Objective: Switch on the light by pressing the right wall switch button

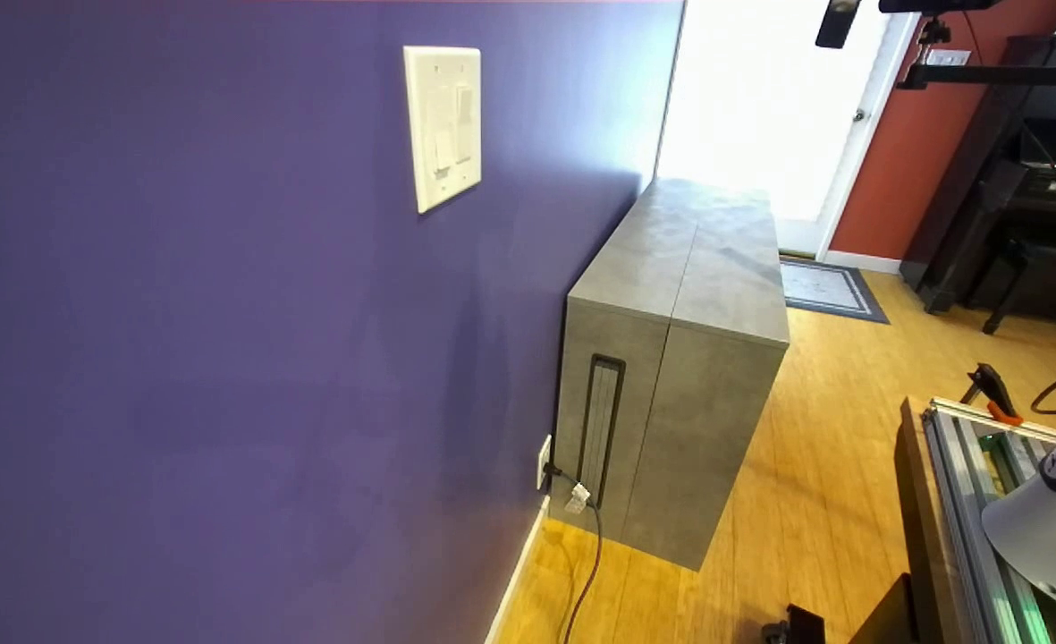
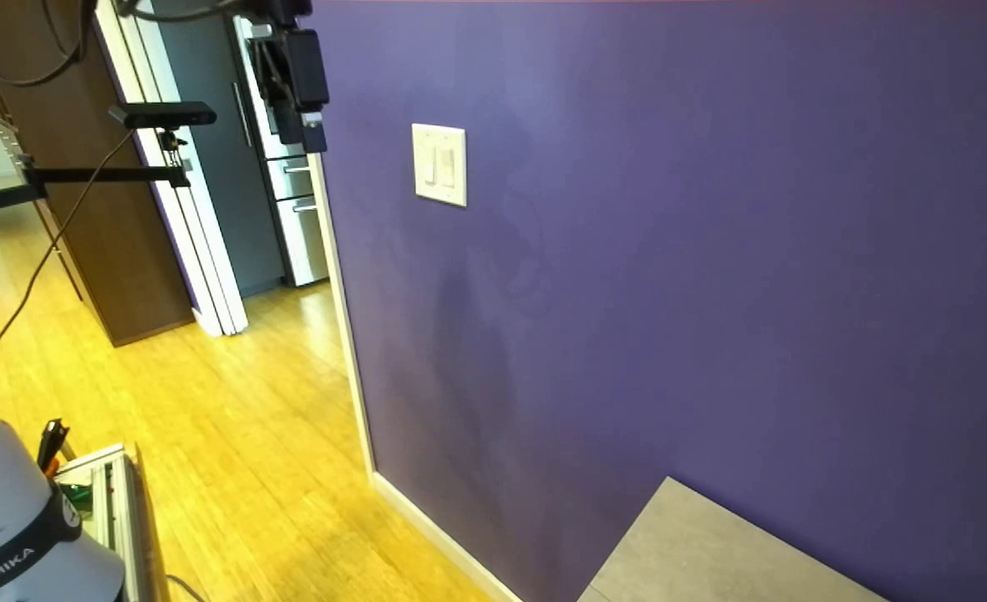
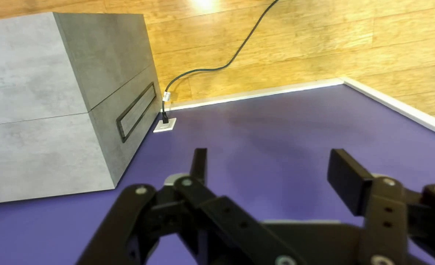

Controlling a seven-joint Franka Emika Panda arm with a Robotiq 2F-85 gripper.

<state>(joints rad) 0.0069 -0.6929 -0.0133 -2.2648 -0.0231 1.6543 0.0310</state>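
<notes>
over there on the purple wall (image 2: 669, 276), the right wall switch button (image 2: 448, 167) sits beside the left button (image 2: 429, 165) on a white plate (image 2: 440, 136); the gripper (image 3: 269, 169) hangs apart from it, jaws spread wide with nothing between them, and the grey cabinet (image 1: 724, 420) stands along the same wall, lower down than the plate

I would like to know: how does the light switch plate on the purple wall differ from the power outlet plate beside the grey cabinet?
Height: the switch plate is high on the purple wall; the outlet plate is low, just above the baseboard.
Fittings: the switch plate carries a left button and a right button; the outlet plate has a black plug in it.
Shared: both are whitish and mounted on the purple wall.
</notes>
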